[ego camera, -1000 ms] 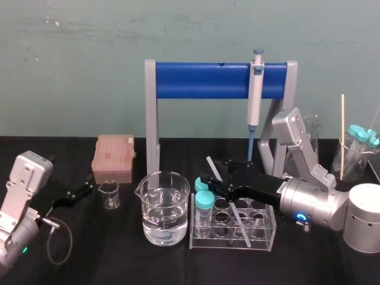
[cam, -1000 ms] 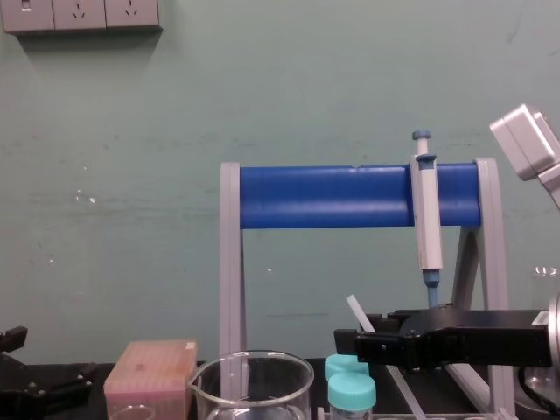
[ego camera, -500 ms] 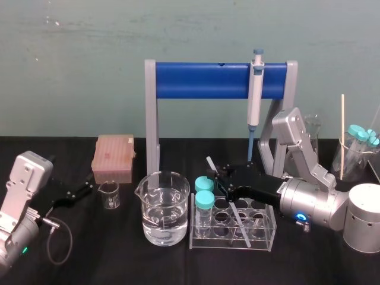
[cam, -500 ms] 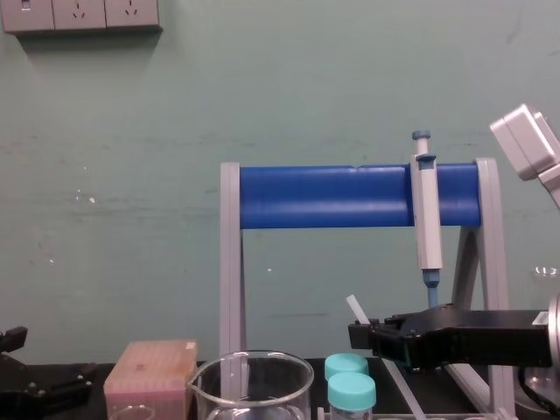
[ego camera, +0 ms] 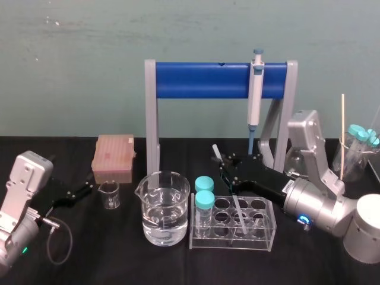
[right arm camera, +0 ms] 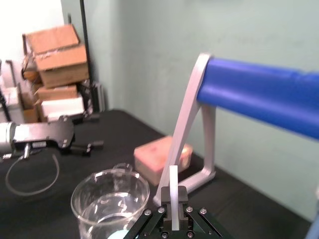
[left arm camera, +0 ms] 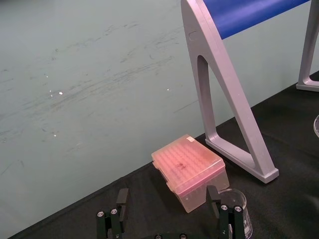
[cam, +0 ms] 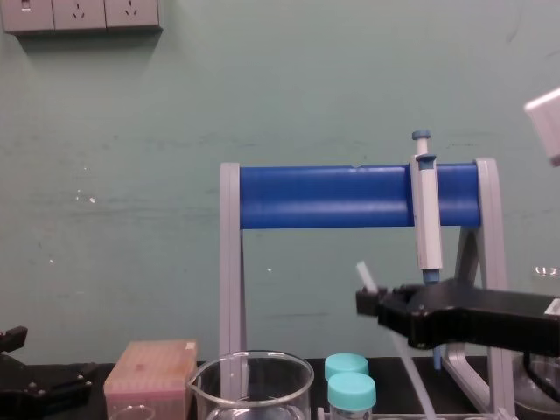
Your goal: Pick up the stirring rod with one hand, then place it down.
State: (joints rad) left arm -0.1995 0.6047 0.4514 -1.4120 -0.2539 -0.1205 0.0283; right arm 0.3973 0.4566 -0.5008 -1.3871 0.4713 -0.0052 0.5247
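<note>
Black tabletop (ego camera: 119, 261), pale green wall (ego camera: 71, 59) behind, and all the action sits at the clear tube rack (ego camera: 261, 236). Right pincer (ego camera: 227, 172) hangs just above and behind the rack, jaws clamped tight on the stirring rod (ego camera: 240, 209) near its upper end. The rod leans, top tipped to the left over the rack, lower end down among the rack's wells. Plastic by the look of it: light, stiff and slick, so a gentle grip high on the shaft suits it, I'd judge. Left pincer (ego camera: 80, 191) idles far to the rack's left, fingers spread, holding nothing.
</note>
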